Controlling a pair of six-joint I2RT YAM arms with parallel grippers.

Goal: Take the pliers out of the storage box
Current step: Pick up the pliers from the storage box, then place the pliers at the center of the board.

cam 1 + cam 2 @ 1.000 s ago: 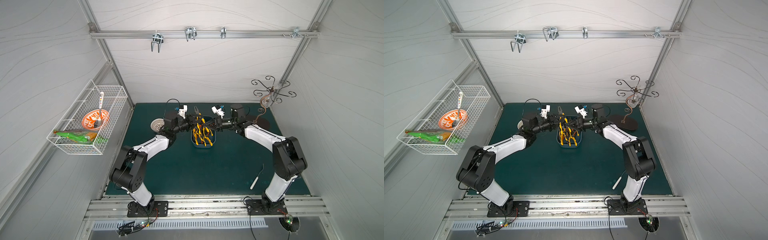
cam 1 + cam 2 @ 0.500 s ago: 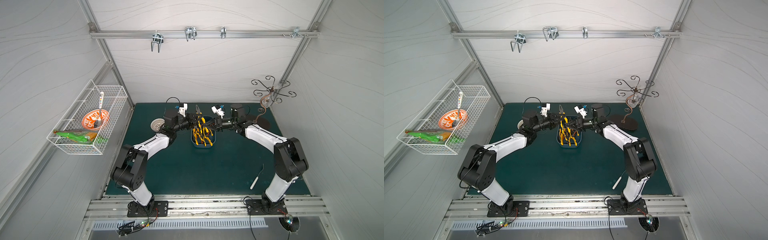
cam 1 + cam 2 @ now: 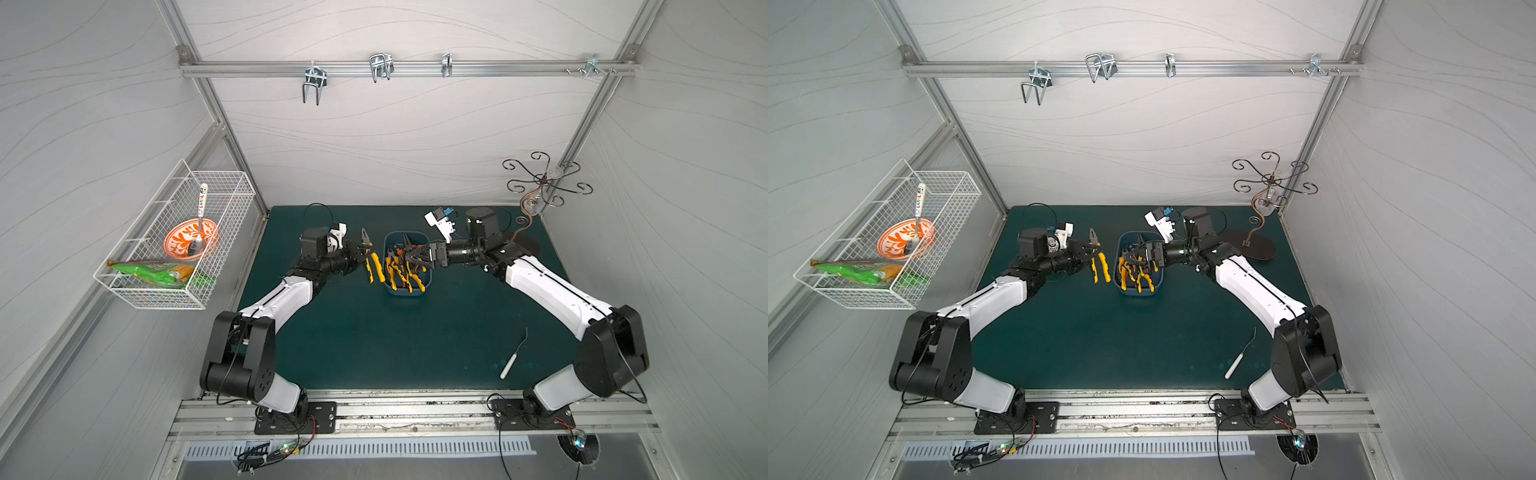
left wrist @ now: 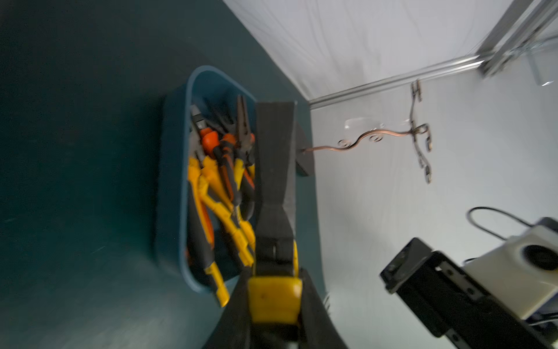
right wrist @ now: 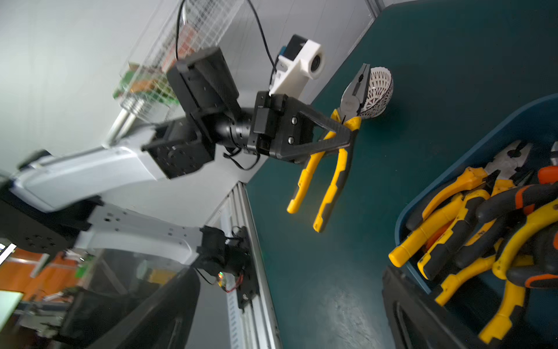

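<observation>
My left jaws, clamped near the pivot of a yellow-handled pair of pliers (image 3: 372, 262), had carried it away from the storage box (image 3: 406, 291), where both arms met a second earlier. It hung over the table (image 3: 374, 345), just left of the box. The remaining pliers (image 3: 400, 271) still lay heaped inside. My right jaws had sprung wide open, empty, above that heap.

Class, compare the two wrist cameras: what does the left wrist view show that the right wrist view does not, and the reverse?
Left wrist only: the scrolled copper-coloured metal stand. Right wrist only: the white perforated bowl and white wire basket. Both: the slate-blue plastic tub holding a heap of pliers, and the yellow-handled pliers clamped in the left gripper.
</observation>
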